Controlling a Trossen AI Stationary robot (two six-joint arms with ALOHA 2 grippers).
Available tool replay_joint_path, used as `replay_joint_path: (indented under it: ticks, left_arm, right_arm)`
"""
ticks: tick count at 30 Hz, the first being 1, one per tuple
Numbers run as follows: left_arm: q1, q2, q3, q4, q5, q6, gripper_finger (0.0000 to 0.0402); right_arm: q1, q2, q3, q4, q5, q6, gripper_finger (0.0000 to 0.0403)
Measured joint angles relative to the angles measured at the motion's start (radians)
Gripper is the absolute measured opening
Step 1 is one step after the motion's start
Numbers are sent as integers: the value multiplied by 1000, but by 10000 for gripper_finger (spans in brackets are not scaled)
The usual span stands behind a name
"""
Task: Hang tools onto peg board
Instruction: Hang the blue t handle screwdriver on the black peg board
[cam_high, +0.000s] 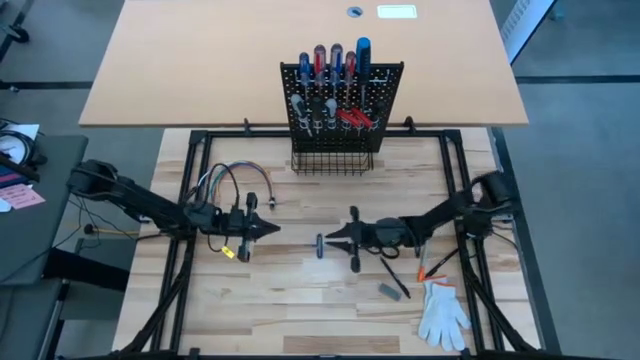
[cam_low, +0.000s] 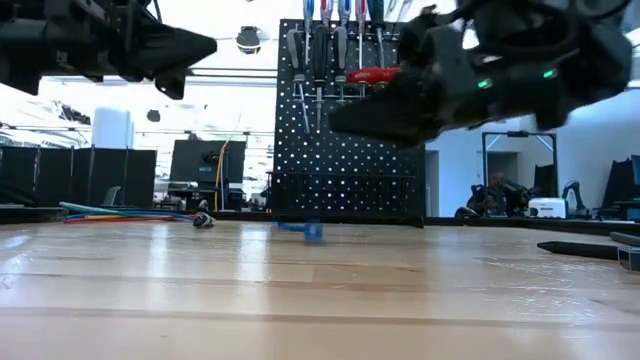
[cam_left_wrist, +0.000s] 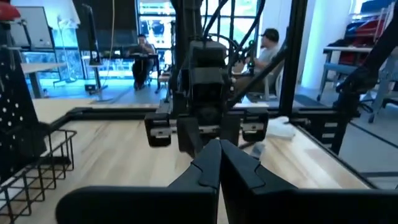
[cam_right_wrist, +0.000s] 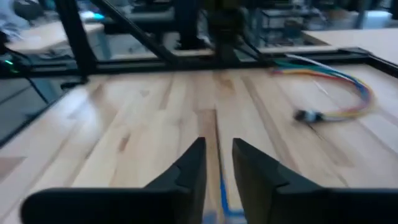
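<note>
The black peg board (cam_high: 385, 100) stands at the table's far middle, with several red-, blue- and black-handled tools (cam_high: 335, 62) stuck in its rings above a wire basket (cam_high: 333, 160). A small blue-handled tool (cam_high: 320, 245) lies flat on the wood at mid-table, also seen in the low view (cam_low: 305, 229). My right gripper (cam_high: 328, 236) hovers level just above it, pointing toward the table's left; its fingers (cam_right_wrist: 193, 163) stand apart, with the blue tool (cam_right_wrist: 222, 202) on the table below the gap. My left gripper (cam_high: 275, 229) is shut and empty (cam_left_wrist: 219, 149), facing the right one.
A loop of coloured wires (cam_high: 235, 185) lies behind the left gripper. A white glove (cam_high: 443, 312), a grey block (cam_high: 388, 290), dark tools (cam_high: 395, 280) and an orange-handled one (cam_high: 432, 268) lie at the near right. Black frame rails (cam_high: 185, 200) border the work area.
</note>
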Motion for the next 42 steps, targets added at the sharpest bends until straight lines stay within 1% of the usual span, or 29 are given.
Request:
replay_joint_path:
  ticks: [2,4,8,10,12,14,20,22,24,29,32,35,38,42]
  left_arm:
    - [5,15,0,4,5,1,1]
    - [10,28,1,-29,6,7,1]
    - [11,54,0,-105,-1,22,1]
    - [11,68,0,-112,-14,22,1]
    - [11,73,1,-125,-23,22,1]
    - [12,82,2,-129,-31,22,1]
    - [12,81,2,-141,-34,22,0]
    - [12,81,2,-140,-34,26,0]
    - [12,81,2,-142,-34,25,0]
    - [12,81,2,-148,-36,24,0]
    - [13,81,2,-143,-41,14,0]
    - [12,81,3,-139,-6,15,3]
    - [12,81,4,-160,16,16,26]
    - [14,105,4,-212,13,-9,80]
  right_arm:
    - [-13,30,36,-23,-29,-9,117]
    - [-25,29,72,-95,-46,-9,133]
    - [-38,21,133,-352,-50,32,153]
    - [-38,25,153,-451,-85,50,152]
    - [-29,29,163,-506,-118,52,141]
    - [-19,26,161,-539,-120,52,119]
    - [8,-25,162,-551,-102,73,26]
    - [21,-17,153,-559,-83,80,8]
    - [29,5,152,-569,-54,102,8]
    - [14,75,154,-571,-57,137,4]
    - [0,78,156,-625,-58,165,3]
    - [-10,75,158,-691,-72,185,3]
    - [-11,76,157,-713,-73,186,2]
    - [-11,77,155,-710,-73,186,2]
